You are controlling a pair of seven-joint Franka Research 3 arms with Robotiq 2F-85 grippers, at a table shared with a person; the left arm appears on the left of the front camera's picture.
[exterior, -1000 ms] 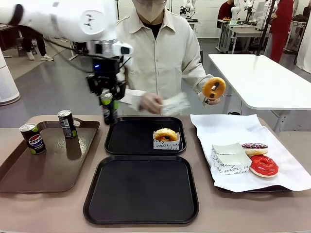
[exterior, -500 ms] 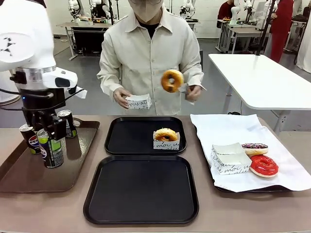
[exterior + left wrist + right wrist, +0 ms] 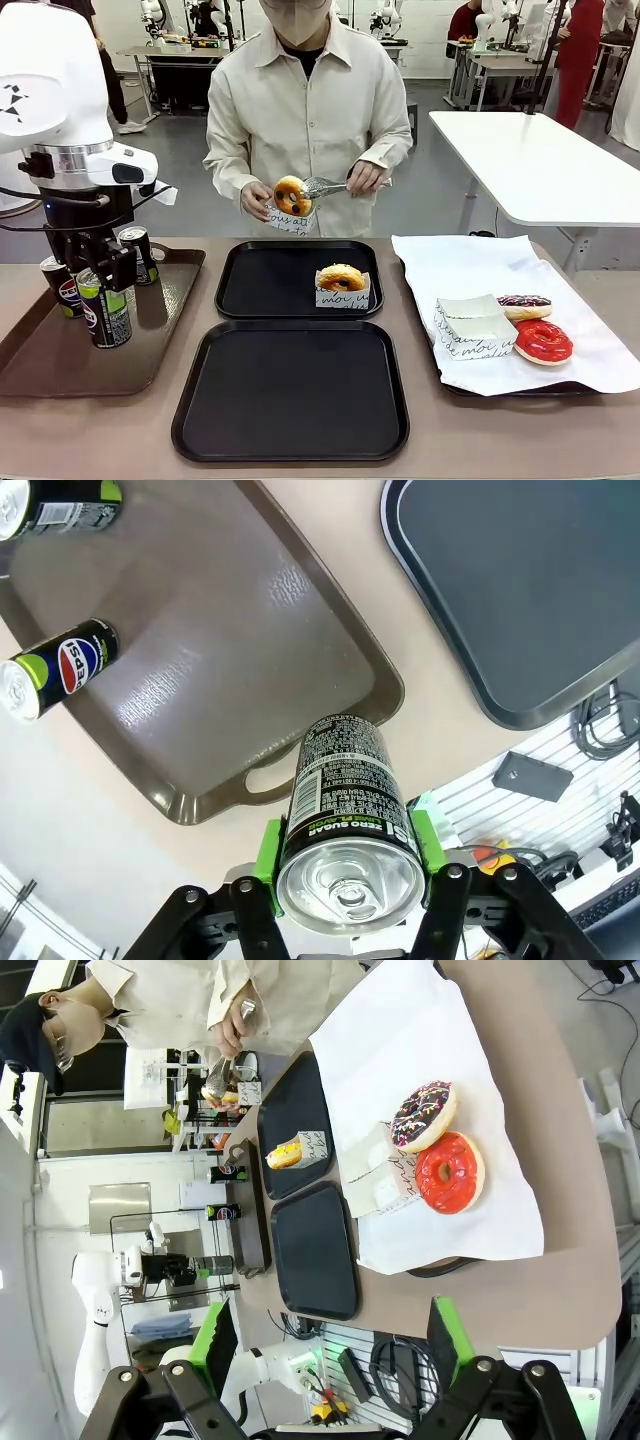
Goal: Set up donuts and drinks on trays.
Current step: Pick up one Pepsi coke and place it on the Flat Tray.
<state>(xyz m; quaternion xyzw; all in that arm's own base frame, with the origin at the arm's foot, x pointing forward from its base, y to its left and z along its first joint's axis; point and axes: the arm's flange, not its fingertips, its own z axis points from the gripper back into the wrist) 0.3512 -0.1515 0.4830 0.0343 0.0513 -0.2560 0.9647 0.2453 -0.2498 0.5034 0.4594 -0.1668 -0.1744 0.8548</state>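
front view: my left pincer held a green can by its sides. the can was upright over the brown tray. i could not tell if it touched the tray. a pepsi can stood just beside it on that tray, and a third can stood near the far edge. the far black tray had a plain donut in a paper sleeve on its right side. the near black tray lay just in front of it. across the table, a person's one hand held a sleeve. the other hand held tongs that put a second donut at the sleeve's mouth. on the right, white paper had a stack of sleeves, a sprinkle donut and a red donut.

left wrist view: the green pads pressed both sides of the green can. its silver top faced me. the brown tray's handle edge was under it. the pepsi can and the third can stood farther off on that tray. a black tray's corner was past the brown tray.

right wrist view: my right pincer was wide apart and held nothing. it hung high above the table. below it, the red donut and the sprinkle donut touched each other on the paper, next to the sleeves.
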